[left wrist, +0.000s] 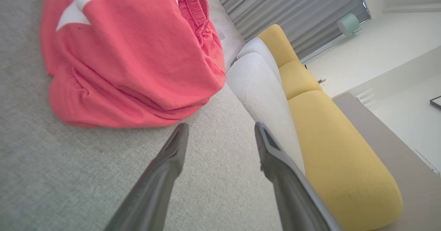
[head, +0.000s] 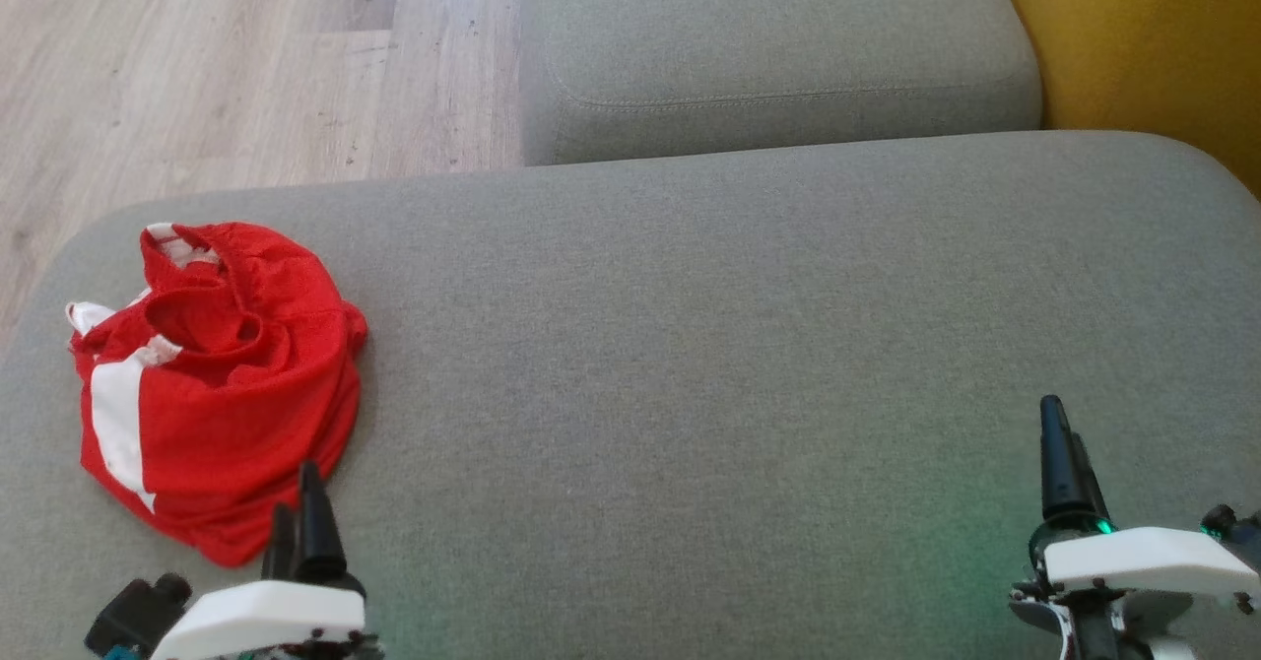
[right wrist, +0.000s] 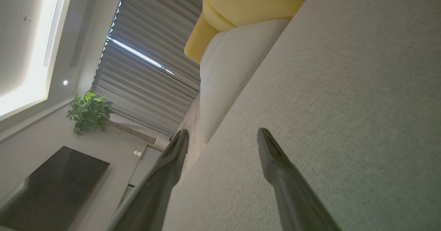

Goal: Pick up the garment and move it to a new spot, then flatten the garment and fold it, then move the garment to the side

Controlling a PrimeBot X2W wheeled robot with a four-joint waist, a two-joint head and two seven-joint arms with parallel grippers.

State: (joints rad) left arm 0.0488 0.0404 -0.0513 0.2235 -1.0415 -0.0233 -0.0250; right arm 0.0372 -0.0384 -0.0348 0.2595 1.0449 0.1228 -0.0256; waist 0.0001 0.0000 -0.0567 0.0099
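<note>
The crumpled red garment lies just ahead of the left gripper, untouched.

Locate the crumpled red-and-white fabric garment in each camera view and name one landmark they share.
Head view: the crumpled red-and-white fabric garment lies far left on the grey fabric seat cushion.
Left wrist view: upper left, beyond the open left end effector.
Right wrist view: aimed elsewhere, along the cushion.
Shared landmark: the yellow upholstered sofa section.

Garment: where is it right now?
In the head view the red garment lies crumpled at the left end of the grey cushion, just ahead of the open left gripper.
</note>
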